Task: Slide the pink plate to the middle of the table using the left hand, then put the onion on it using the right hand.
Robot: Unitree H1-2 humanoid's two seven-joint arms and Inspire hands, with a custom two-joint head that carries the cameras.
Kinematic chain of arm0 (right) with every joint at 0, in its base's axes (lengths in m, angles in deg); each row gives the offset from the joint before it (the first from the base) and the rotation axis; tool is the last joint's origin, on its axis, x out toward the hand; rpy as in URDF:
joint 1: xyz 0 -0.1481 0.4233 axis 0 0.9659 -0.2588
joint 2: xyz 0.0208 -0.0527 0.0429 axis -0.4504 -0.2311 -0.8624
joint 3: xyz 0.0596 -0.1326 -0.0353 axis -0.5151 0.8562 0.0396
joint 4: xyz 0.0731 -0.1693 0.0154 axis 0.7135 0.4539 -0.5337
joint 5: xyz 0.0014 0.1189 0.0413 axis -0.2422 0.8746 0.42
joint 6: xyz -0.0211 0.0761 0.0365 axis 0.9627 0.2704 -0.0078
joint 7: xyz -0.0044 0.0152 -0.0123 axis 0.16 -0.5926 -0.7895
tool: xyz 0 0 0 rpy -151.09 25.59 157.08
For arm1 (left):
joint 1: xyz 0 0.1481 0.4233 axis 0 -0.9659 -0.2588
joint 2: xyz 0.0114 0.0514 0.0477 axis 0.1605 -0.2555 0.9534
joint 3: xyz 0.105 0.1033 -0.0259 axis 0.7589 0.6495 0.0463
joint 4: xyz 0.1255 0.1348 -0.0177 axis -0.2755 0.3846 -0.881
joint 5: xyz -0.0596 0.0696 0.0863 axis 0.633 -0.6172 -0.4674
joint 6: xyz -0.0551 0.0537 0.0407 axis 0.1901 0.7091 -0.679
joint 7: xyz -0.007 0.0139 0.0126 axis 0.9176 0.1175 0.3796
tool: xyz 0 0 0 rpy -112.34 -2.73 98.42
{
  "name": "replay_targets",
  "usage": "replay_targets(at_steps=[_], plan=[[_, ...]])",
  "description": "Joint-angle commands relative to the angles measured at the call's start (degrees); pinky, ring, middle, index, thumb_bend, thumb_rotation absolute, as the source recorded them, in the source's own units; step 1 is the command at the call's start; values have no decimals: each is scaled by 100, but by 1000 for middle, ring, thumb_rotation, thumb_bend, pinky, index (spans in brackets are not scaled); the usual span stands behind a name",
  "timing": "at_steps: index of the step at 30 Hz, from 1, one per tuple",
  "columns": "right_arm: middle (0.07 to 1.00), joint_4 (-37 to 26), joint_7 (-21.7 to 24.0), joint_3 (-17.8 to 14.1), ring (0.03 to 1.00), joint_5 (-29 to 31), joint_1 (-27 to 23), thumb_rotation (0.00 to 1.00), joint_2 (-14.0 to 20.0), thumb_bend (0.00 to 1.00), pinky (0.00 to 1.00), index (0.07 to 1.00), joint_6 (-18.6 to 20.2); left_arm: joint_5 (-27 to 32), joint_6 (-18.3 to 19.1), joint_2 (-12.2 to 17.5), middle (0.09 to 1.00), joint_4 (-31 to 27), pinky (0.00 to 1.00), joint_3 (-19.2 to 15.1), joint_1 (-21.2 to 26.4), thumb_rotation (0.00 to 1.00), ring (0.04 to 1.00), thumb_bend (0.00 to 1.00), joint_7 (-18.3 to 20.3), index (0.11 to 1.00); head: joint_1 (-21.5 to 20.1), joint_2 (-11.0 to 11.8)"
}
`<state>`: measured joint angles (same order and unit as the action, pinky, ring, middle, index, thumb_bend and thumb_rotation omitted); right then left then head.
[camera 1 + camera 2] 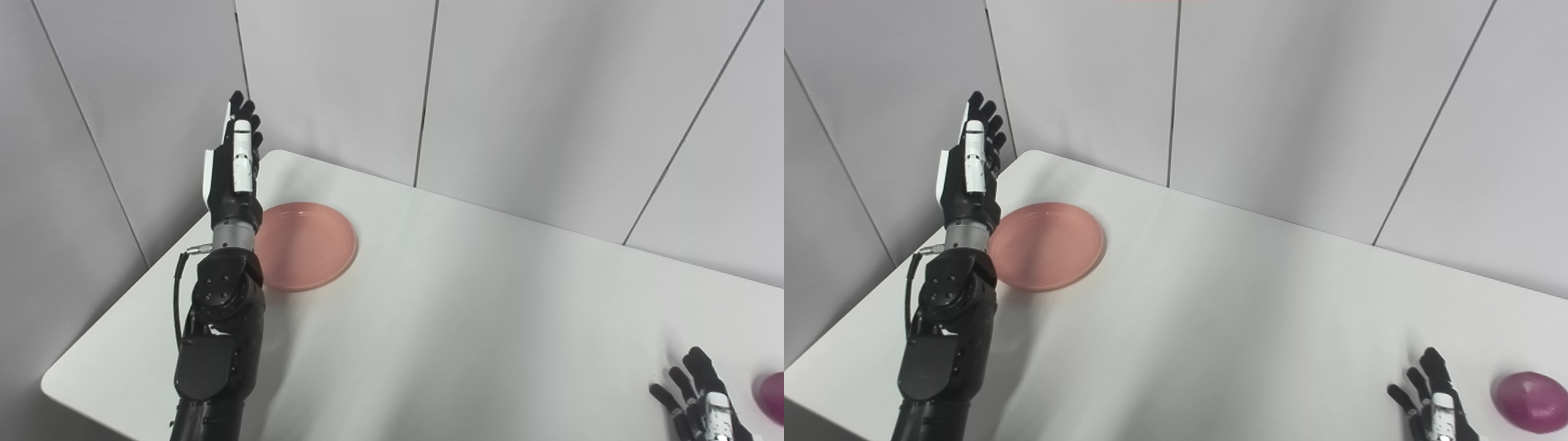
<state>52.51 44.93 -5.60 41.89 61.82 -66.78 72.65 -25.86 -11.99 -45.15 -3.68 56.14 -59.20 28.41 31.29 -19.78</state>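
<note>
pink plate [1046, 245] edge behind open left hand [971, 162], onion [1532, 402] beside empty, splayed, frame-cropped right hand [1434, 404]

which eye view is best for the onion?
Right eye view: the whole onion shows, purple, on the table beside the right robot hand, apart from it. The left eye view catches only a sliver at the frame's right edge.

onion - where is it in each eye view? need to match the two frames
Left eye view: onion cut off by the right edge, low down, only a purple sliver showing.
Right eye view: onion whole, bottom right corner, on the table.
Shared landmark: the right hand, just left of the onion in both views and not touching it.
</note>
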Motion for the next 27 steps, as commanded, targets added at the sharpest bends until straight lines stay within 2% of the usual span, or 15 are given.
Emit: replay_targets(at_steps=[1, 3, 5, 6, 13, 15, 22, 27], plan=[[943, -1, -2, -39, 929, 57, -13, 913, -26, 454, 936, 918, 67, 38, -207, 182, 973, -78, 980, -23, 192, 1000, 979, 441, 8, 964, 5, -9], [937, -5, 5, -44, 920, 66, -13, 888, -23, 465, 916, 908, 72, 81, -249, 213, 981, -21, 986, -45, 196, 1000, 985, 443, 37, 972, 9, -8], [947, -7, 19, -31, 933, 45, -13, 920, -3, 448, 948, 918, 59, 131, -271, 234, 984, 31, 980, -75, 200, 1000, 986, 446, 39, 972, 16, -12], [952, -5, 23, -24, 938, 31, -14, 923, 8, 470, 955, 923, 48, 142, -280, 242, 982, 50, 974, -88, 199, 1000, 983, 439, 31, 965, 16, -12], [960, 25, 49, -25, 948, 41, -17, 911, 32, 506, 971, 932, 5, 137, -305, 317, 976, 159, 974, -167, 162, 1000, 980, 432, -23, 956, 22, -10], [959, 33, 53, -33, 947, 54, -21, 922, 38, 480, 973, 932, 7, 79, -309, 357, 979, 187, 971, -175, 133, 1000, 973, 433, -59, 953, 50, -2], [970, 13, 48, -36, 961, 76, -24, 917, 43, 494, 1000, 943, 49, 119, -374, 464, 983, 333, 986, -236, 27, 1000, 976, 460, -38, 962, 43, -7], [963, 10, 87, -34, 953, 99, -16, 924, 73, 491, 994, 937, -14, 232, -549, 489, 998, 487, 998, -279, -8, 1000, 993, 449, 52, 970, 67, -14]])
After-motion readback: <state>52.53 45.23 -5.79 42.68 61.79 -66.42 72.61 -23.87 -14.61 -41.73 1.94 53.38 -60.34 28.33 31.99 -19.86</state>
